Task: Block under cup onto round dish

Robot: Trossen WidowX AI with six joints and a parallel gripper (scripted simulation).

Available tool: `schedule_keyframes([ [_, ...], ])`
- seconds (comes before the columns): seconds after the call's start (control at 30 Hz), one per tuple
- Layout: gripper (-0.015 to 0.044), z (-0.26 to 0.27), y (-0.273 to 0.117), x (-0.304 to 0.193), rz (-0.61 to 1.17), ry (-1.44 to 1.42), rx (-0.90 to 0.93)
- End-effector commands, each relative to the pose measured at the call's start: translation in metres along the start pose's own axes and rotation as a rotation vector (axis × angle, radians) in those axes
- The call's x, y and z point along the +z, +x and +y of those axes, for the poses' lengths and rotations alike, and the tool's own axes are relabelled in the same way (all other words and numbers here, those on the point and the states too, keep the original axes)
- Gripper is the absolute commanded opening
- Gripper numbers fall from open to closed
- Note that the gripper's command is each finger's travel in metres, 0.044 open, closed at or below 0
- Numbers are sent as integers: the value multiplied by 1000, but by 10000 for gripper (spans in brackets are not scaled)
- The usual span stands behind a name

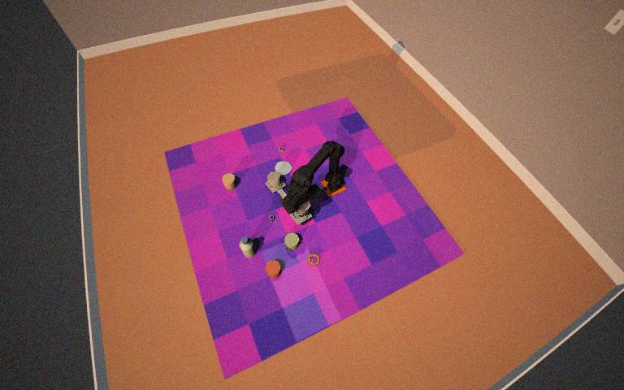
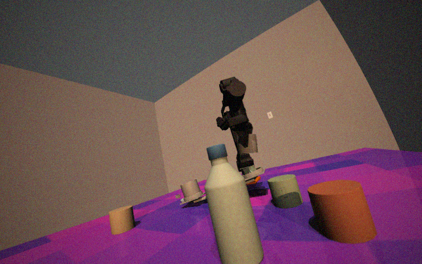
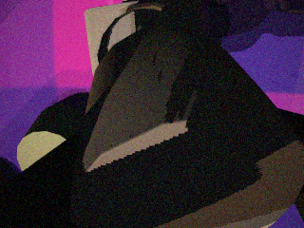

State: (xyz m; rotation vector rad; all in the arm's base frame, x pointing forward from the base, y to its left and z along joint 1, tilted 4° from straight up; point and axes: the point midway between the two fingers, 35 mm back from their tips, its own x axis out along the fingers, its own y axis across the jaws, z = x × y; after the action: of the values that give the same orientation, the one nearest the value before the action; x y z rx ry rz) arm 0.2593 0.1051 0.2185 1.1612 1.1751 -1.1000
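My gripper (image 1: 301, 202) (image 2: 248, 144) is shut on a grey-beige cup (image 2: 253, 143), held upright above one end of the balance (image 1: 301, 219) (image 2: 259, 172). The cup shows partly beneath the gripper in the top view. On that end, under the raised cup, a small grey-green shape, apparently the block (image 2: 248, 169), sits inside the round rim. The other cup (image 1: 275, 178) (image 2: 190, 188) stands on the balance's other end, which looks lower. The pale round dish (image 1: 283, 167) lies just behind that cup, with nothing seen on it. Fingers and held cup fill much of the wrist view, mostly dark.
A green cylinder (image 1: 292, 240) (image 2: 284, 191), an orange cylinder (image 1: 273, 268) (image 2: 343, 211), a bottle (image 1: 247, 248) (image 2: 231, 211) and a tan cylinder (image 1: 229, 181) (image 2: 121, 220) stand around the balance. A ring (image 1: 314, 264) and small nut-like pieces lie on the patchwork mat (image 1: 382, 275).
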Motion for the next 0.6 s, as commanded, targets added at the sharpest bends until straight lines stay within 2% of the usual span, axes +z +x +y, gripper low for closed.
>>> schedule_keyframes([
  [0.0, 0, 0, 0, 0, 1, 0, 2],
  [0.3, 0, 1, 2, -3, 1, -2, 1],
  [0.57, 0, -1, 39, -52, 4, -49, -6],
])
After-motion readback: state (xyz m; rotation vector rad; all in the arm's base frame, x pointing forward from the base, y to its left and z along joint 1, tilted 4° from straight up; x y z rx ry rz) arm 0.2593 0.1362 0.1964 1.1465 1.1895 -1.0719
